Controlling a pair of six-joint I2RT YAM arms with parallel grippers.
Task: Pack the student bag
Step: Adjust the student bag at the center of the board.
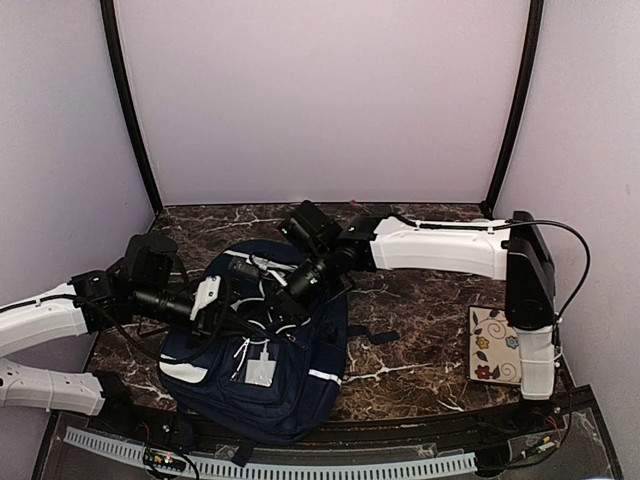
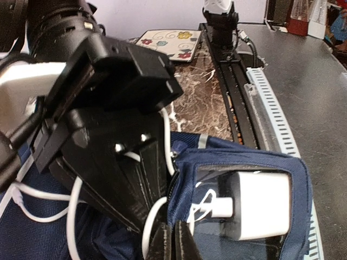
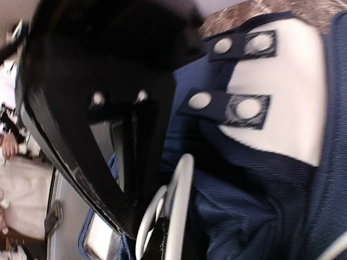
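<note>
Currently the student bag (image 1: 290, 385) lies flat on the dark marbled table (image 1: 420, 290), and both arms reach in over its upper half. The left tool (image 2: 173, 244) comes at the bag from its left side. Its tips are drawn together on the edge of a navy pocket of the bag, and the fabric looks pinched between them. Inside that pocket, behind a see-through panel, sits a white charger (image 2: 257, 206). A white cable (image 3: 179, 200) lies in loose loops across the top of the bag. The right tool (image 3: 162, 244) reaches the bag from its right side, and its tips are closed on a strand of that cable, just beside the bag's pale grey patch (image 3: 282, 92). A flowered card (image 1: 493, 345) lies well to the right of the bag, apart from it.
</note>
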